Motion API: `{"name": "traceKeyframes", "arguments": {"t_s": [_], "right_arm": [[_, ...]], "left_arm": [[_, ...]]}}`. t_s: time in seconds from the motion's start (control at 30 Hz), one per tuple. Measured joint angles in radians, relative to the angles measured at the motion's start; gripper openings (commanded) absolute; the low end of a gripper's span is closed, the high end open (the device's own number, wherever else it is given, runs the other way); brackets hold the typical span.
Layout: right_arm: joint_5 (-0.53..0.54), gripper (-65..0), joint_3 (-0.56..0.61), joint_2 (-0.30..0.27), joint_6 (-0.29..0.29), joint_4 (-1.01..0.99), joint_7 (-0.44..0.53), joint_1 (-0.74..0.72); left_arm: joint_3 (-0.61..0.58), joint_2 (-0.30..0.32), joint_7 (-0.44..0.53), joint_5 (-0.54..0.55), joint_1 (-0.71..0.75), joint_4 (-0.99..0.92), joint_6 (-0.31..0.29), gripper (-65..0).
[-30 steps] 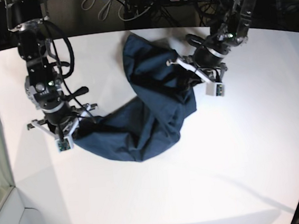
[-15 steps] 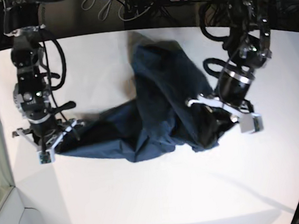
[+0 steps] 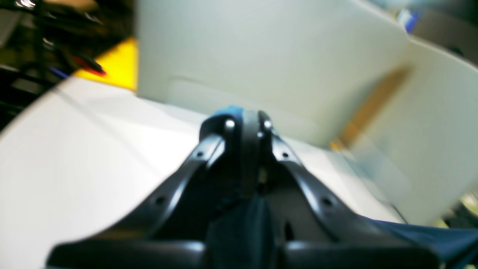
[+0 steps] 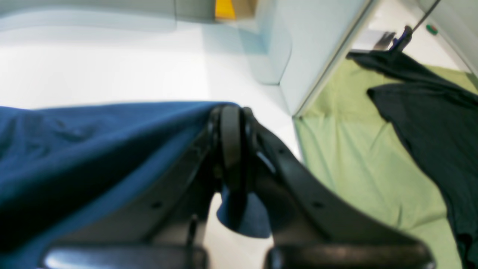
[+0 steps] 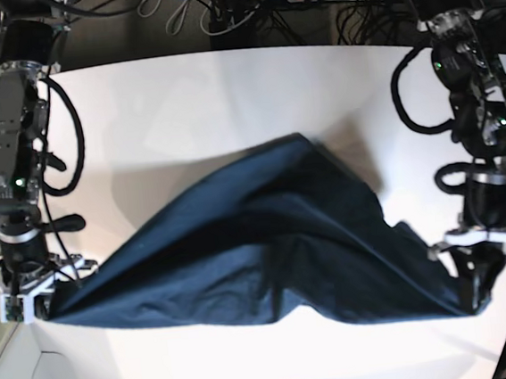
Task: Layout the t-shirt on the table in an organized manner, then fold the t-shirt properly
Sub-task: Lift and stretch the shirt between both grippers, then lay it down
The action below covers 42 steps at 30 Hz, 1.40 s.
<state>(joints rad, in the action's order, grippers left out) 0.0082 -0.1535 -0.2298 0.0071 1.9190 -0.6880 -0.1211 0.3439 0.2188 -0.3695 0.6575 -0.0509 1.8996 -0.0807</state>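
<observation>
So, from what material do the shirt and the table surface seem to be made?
The t-shirt: probably soft knit cotton, matte navy; it sags and wrinkles between both grippers. The table: a hard, smooth white top, maybe laminate or painted board; flat, even and matte, with soft shadows only.

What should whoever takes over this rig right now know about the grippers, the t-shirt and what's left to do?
Left gripper: shut on an edge of the t-shirt, at the base view's right.
Right gripper: shut on the opposite edge, at that view's left.
T-shirt: stretched between the two arms across the near part of the table, wrinkled, with its middle bunched.
Done: shirt gripped at both ends and spread wide.
Left: lay it flat and smooth on the table, then fold it.
</observation>
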Motion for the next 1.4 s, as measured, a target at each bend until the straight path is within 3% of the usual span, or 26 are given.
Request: {"name": "traceKeyframes", "arguments": {"t_s": [0.2, 0.37, 0.7, 0.83, 1.0, 1.2, 1.4], "right_arm": [[0.003, -65.0, -0.005, 0.0, 0.0, 0.0, 0.005, 0.036], [0.0, -65.0, -0.009, 0.003, 0.0, 0.014, -0.003, 0.065], [0.004, -65.0, -0.027, 0.005, 0.0, 0.017, -0.004, -0.061], [-0.001, -65.0, 0.027, 0.008, 0.0, -0.034, 0.006, -0.141], [-0.004, -65.0, 0.089, 0.038, 0.0, -0.23, 0.0, -0.232], [0.002, -65.0, 0.156, 0.048, 0.0, -0.487, 0.008, -0.388], [0.003, -65.0, 0.184, 0.047, 0.0, -0.673, 0.009, -0.483]], "left_arm": [[0.097, 0.0, -0.002, -0.002, 0.03, -0.031, 0.003, -64.7], [0.167, -0.003, -0.023, -0.004, 0.158, 0.03, 0.006, -64.7], [0.29, -0.011, -0.016, -0.001, 0.189, 0.092, 0.006, -64.7], [0.286, -0.003, -0.005, -0.011, 0.102, 0.06, -0.004, -64.7], [0.198, -0.006, -0.017, -0.012, -0.039, -0.172, -0.006, -64.6], [0.197, -0.002, -0.011, -0.015, -0.212, -0.446, 0.002, -64.6], [0.156, 0.072, 0.008, -0.015, -0.348, -0.66, 0.009, -62.7]]}}
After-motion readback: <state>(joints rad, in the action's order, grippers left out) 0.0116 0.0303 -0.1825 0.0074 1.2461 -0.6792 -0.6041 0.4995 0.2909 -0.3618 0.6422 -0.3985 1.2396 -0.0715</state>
